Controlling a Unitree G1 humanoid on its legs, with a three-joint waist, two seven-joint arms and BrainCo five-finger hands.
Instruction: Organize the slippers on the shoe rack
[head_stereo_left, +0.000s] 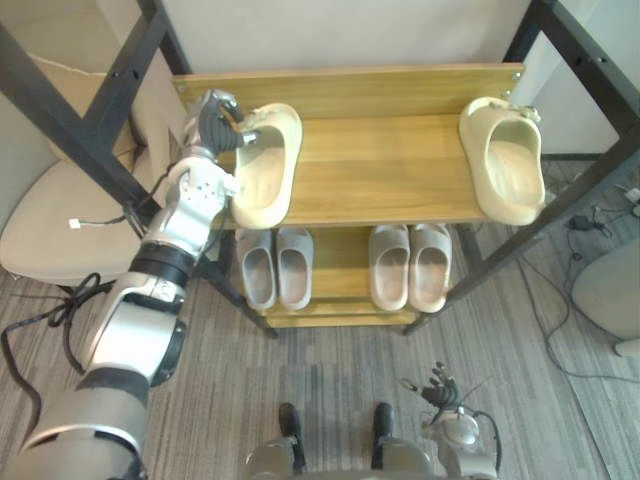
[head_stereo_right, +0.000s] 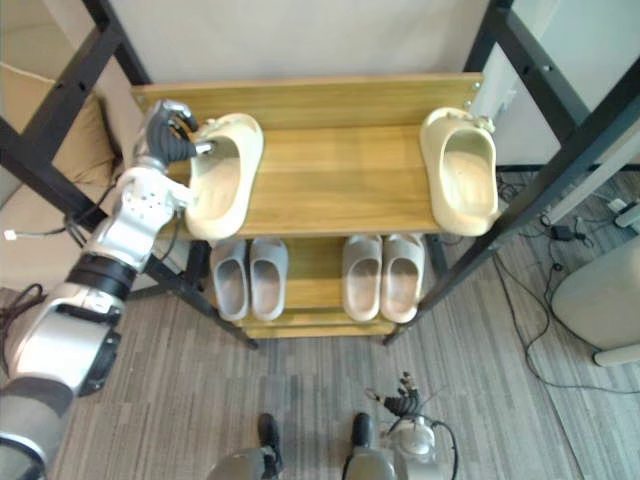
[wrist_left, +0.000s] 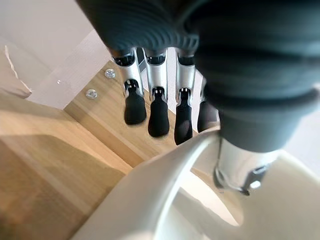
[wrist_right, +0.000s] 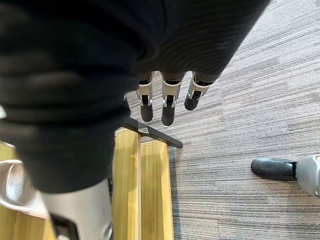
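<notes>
- Left hand (head_stereo_left: 222, 120) is pinching the rim of a cream slipper (head_stereo_left: 265, 170) on the top shelf (head_stereo_left: 380, 170) — black frame bar (head_stereo_left: 70, 125) crowding its arm.
- Right hand (head_stereo_left: 438, 385) is hanging slack-fingered, low.

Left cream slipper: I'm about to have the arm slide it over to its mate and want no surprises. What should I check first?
1. Left hand pinches the left cream slipper, thumb inside, fingers outside its wall: ok.
2. Grip firmness: cannot tell.
3. Top shelf bare between it and the right cream slipper: ok.
4. Cream slippers paired: not ok, at opposite ends.
5. Grey pair and beige pair tidy below: ok.
6. Right hand open, low, away from the rack: ok.
</notes>
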